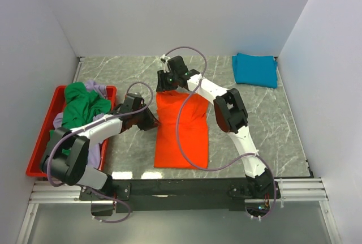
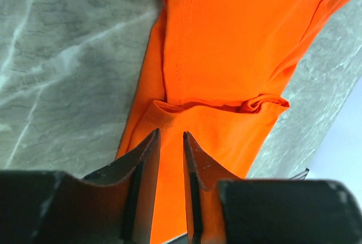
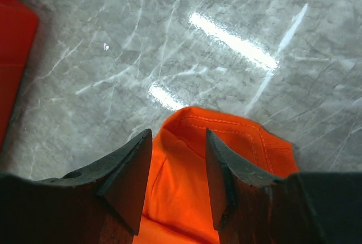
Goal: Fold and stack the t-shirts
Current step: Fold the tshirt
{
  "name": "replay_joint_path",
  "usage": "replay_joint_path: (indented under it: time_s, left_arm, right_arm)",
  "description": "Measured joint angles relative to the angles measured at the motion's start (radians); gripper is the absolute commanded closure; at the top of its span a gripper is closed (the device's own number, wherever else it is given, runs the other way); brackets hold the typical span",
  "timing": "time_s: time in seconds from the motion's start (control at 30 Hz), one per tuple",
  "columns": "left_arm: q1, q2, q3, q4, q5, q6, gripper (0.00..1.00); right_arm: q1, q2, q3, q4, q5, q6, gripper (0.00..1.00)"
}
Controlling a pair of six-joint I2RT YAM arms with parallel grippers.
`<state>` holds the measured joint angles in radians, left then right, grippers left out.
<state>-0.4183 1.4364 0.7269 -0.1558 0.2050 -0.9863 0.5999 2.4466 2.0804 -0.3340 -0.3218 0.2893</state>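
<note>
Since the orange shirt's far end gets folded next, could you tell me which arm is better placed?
Probably right: the right gripper straddles the orange shirt's far hem, jaws apart; the left gripper sits at its side edge.

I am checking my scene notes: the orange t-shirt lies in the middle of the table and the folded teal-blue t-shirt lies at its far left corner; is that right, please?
Not quite: the top external view shows the folded teal-blue t-shirt at the far right corner of the table, not the left. The orange t-shirt does lie in the middle.
</note>
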Motion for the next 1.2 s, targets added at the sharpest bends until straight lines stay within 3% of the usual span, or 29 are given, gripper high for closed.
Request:
replay_joint_path:
  time_s: [0.47,0.9,1.2]
  left_arm:
    - [0.0,0.069,-0.02,0.039,0.004,-0.005,0.74]
    - [0.0,0.147,0.013,0.039,-0.036,-0.004,0.75]
    - [0.0,0.16,0.031,0.032,-0.071,-0.003,0.78]
  right_arm:
    - [0.0,0.001,-0.06,0.022,0.007,-0.012,0.52]
    - [0.001,-0.016,-0.132,0.069,0.005,-0.014,0.85]
    - [0.0,-0.079,-0.177,0.08,0.018,0.004,0.92]
